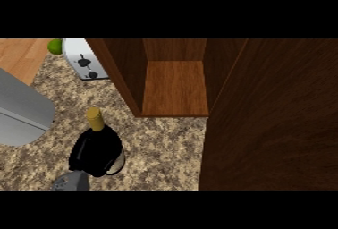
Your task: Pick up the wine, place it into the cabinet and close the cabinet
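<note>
The wine bottle (96, 120) stands on the speckled counter, and only its yellow-capped neck and a sliver of its body show. My left hand (94, 154) is curled round the bottle's body and hides most of it, with its grey forearm coming in from the lower left. The open wooden cabinet (173, 85) lies up and to the right of the bottle, its inner floor bare. The cabinet door (271, 129) stands open and fills the right side. My right hand does not show.
A large grey rounded shape (23, 112) fills the left edge, close to the bottle. A white toaster (86, 65) and a green fruit (55, 46) sit at the back left. Bare counter (165, 147) lies between the bottle and the door.
</note>
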`<state>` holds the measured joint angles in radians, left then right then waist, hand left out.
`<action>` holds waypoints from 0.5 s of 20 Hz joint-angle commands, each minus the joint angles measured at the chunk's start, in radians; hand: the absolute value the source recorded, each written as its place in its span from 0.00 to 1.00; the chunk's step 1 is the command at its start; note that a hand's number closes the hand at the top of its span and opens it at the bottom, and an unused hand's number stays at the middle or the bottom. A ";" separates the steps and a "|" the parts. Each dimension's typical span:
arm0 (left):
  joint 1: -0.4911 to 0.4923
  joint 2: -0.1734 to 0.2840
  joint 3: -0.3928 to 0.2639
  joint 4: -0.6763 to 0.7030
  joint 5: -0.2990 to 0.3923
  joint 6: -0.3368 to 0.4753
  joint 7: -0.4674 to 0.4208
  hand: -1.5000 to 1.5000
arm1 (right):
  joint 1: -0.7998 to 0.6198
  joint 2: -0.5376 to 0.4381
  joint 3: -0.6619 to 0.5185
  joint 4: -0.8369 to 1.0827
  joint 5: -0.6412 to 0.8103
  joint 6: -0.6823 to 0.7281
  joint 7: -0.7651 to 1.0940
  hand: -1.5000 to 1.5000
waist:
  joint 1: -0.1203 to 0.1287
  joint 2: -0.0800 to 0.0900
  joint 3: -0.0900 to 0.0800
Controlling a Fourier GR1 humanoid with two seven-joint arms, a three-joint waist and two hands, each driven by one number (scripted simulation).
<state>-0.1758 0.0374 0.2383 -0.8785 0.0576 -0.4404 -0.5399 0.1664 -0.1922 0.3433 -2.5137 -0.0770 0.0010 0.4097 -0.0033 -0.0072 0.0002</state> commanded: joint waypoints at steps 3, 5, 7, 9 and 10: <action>0.121 -0.036 0.077 -0.143 0.135 0.079 -0.080 1.00 | 0.031 -0.027 -0.036 -0.181 -0.073 0.004 0.080 0.00 | 0.009 -0.002 0.001; 0.168 -0.037 0.046 -0.209 0.159 0.063 -0.098 1.00 | 0.081 -0.011 0.022 -0.196 -0.030 0.001 0.062 0.00 | 0.001 -0.001 0.000; 0.203 -0.037 -0.017 -0.294 0.201 0.072 -0.042 1.00 | 0.116 -0.027 -0.010 -0.241 -0.064 0.010 0.060 0.00 | -0.002 -0.002 0.001; 0.176 -0.037 -0.146 -0.354 0.248 0.195 -0.009 1.00 | 0.089 -0.023 -0.019 -0.194 -0.077 0.024 0.044 0.00 | -0.003 0.000 0.001; 0.242 -0.037 -0.152 -0.425 0.240 0.172 0.014 1.00 | 0.053 -0.033 -0.081 -0.158 -0.137 0.041 0.051 0.00 | 0.006 0.002 0.001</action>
<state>-0.0082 0.0037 0.1754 -1.1616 0.2527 -0.3130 -0.5667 0.1876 -0.2027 0.3151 -2.5120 -0.0799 0.0236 0.3915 -0.0010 -0.0075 0.0010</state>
